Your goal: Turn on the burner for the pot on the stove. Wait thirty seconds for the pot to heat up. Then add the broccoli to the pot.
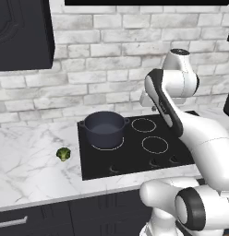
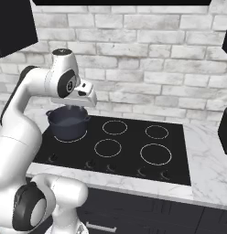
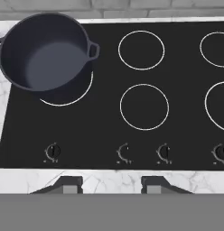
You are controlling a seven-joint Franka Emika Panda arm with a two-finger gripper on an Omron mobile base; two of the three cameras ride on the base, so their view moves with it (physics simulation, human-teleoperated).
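Observation:
The dark blue-grey pot stands empty on the back left of the black glass stove. Under it the burner shows as a thin white ring. The broccoli, small and green, lies on the marble counter left of the stove, apart from the pot. My gripper hangs high over the stove's front edge, looking down on it; it is open and holds nothing.
Several small black knobs line the stove's front strip. Other white rings carry no pot. A brick wall stands behind, and dark cabinets hang at upper left.

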